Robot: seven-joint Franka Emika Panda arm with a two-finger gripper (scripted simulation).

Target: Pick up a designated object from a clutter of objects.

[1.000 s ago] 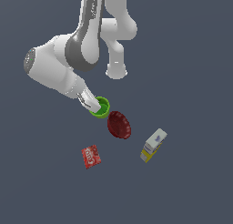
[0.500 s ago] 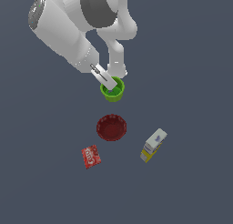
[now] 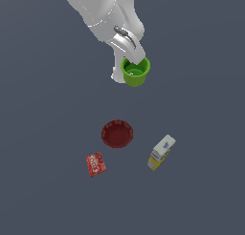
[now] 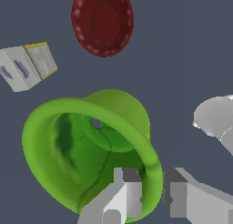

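The green cup [image 3: 136, 72] hangs in the air well above the floor, held by its rim. My gripper [image 3: 135, 60] is shut on that rim, one finger inside the cup and one outside. In the wrist view the green cup [image 4: 86, 141] fills the middle, with the thick rim pinched between my fingers [image 4: 123, 196]. The rest of the clutter lies below: a dark red ribbed bowl [image 3: 117, 133], a flat red packet [image 3: 95, 164] and a white-and-yellow box [image 3: 161, 152].
The red bowl [image 4: 103, 21] and the box [image 4: 27, 66] also show in the wrist view, beyond the cup. The arm's white links [image 3: 103, 14] reach in from the exterior view's top. The floor is plain dark grey.
The cup has been lifted off the floor from beside the red bowl and carried up and toward the exterior view's right. The bowl now lies flat and uncovered.
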